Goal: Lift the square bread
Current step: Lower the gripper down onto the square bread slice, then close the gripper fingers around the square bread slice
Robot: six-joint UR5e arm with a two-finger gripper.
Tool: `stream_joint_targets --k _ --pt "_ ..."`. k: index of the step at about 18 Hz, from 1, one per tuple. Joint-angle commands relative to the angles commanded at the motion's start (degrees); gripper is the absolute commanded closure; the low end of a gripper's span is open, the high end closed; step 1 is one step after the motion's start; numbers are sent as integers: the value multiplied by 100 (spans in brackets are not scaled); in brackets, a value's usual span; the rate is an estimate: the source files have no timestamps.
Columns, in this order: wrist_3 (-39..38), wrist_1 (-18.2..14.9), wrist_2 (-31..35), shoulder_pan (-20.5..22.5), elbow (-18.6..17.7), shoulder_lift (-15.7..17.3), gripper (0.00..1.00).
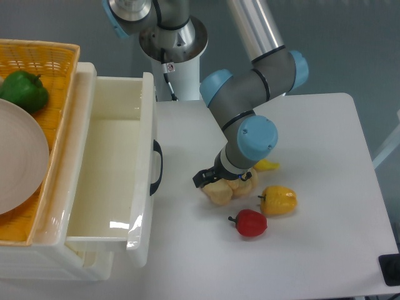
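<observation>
1. One white tabletop [325, 131] fills most of the frame, from the middle to the right edge and down to the bottom.
2. A white open drawer [106, 181] with a black handle [156, 167] takes up the left-centre, its inside bare and glossy.
3. The grey and blue arm [250, 81] comes down from the top centre and bends toward the middle of the frame, its wrist pointing down-left.
4. A yellow woven basket [59, 62] sits at the upper left, on top of the drawer unit; a pale plate [19, 162] lies in it at the left edge, and a green pepper [24, 90] rests in its top corner.
5. The hand [220, 181] is low at the centre of the frame, right over the tan bread. Its fingers show at either side of the wrist, spread wide and not closed on anything.
6. The square bread [247, 184] appears as a pale tan piece just under and left of the wrist, touching a lumpier tan bread roll [217, 192] at its right; the edge between the two is hard to make out.
7. A yellow pepper [279, 200] lies just right of the bread.
8. A red pepper [250, 222] lies below it, nearer the bottom of the frame.
9. A small yellow piece [269, 165] peeks out behind the wrist, too hidden to identify.
</observation>
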Motion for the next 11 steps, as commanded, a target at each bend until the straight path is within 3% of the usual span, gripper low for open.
stream_joint_targets --k 4,11 --pt "-167 211 9 -79 0 -71 0" --pt "-203 237 9 -158 -44 -106 0"
